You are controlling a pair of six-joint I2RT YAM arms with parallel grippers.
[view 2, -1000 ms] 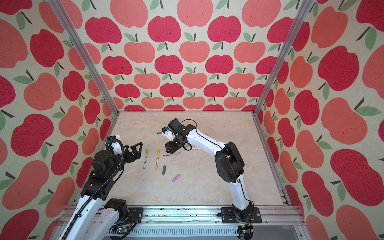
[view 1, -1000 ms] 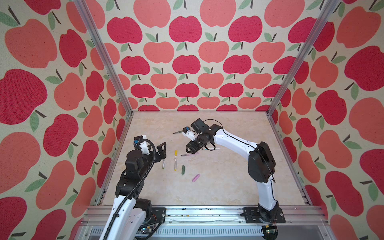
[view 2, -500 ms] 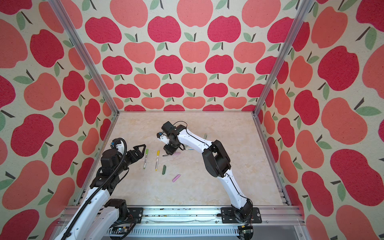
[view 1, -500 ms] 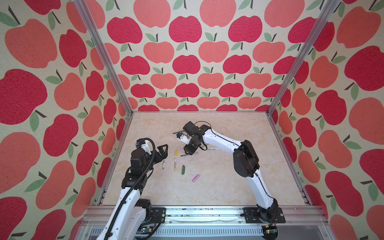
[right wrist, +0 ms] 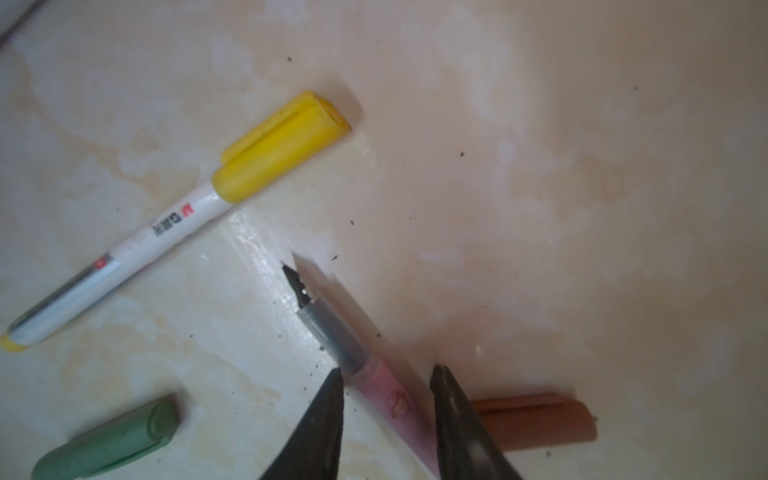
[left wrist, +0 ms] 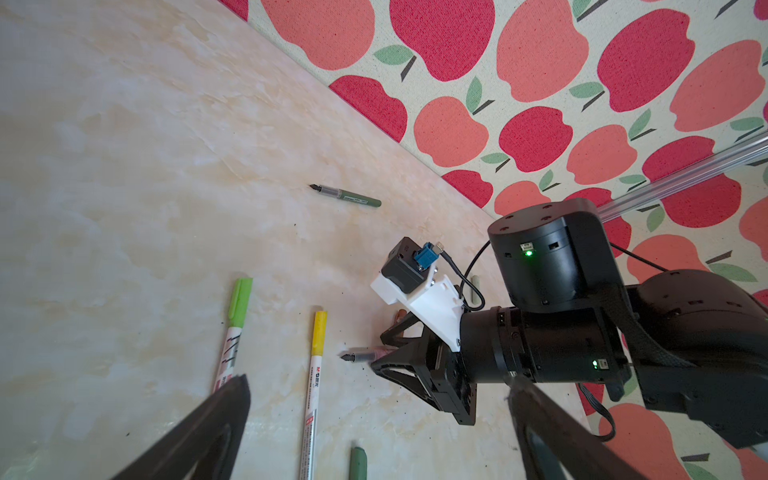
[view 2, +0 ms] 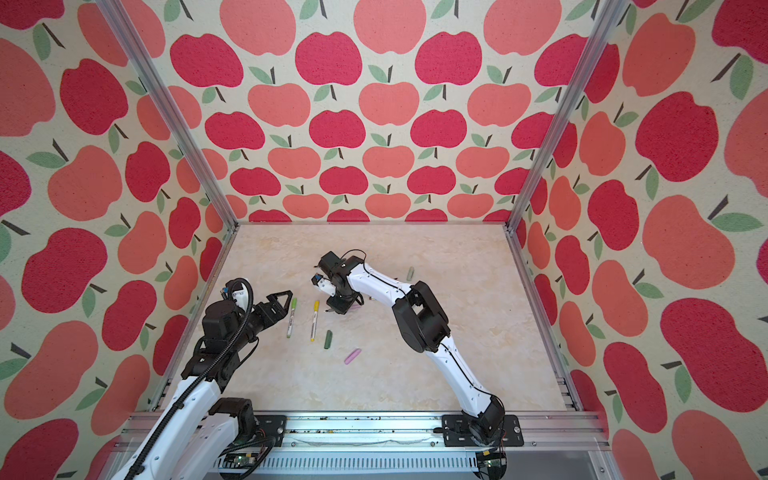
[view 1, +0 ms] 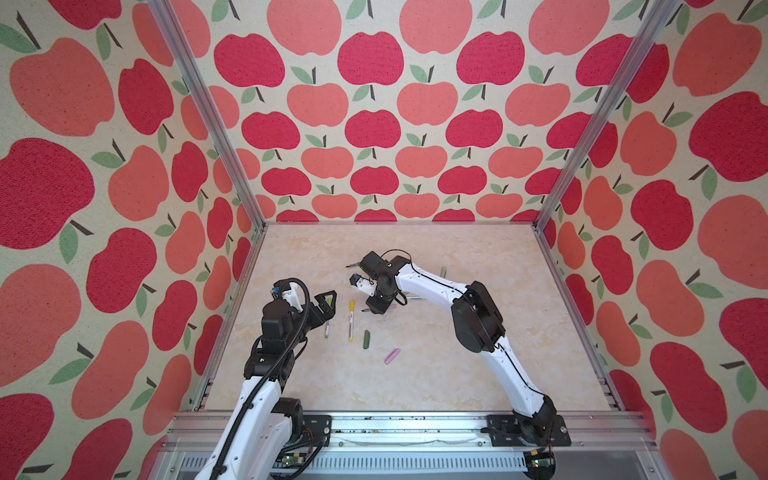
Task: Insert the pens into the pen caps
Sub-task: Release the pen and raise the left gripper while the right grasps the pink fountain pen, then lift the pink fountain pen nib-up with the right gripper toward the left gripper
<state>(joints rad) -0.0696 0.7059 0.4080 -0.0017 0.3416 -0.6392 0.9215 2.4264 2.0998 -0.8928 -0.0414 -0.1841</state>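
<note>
Right wrist: brown cap [right wrist: 536,422] beside pink pen [right wrist: 386,392]

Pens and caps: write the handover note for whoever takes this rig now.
Left gripper: open, beside the lime-capped pen.
Right gripper: fingers astride the pink pen, grip unclear.
Done: lime-capped pen, yellow-capped pen.
Left: pink pen and green pen uncapped; green cap, pink cap, brown cap, sage cap lie loose.

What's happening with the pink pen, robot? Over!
Left gripper open, holding nothing. Right gripper astride the pink pen, jaws not yet tight. Pink cap lies loose, apart. Brown cap close beside that gripper.
</note>
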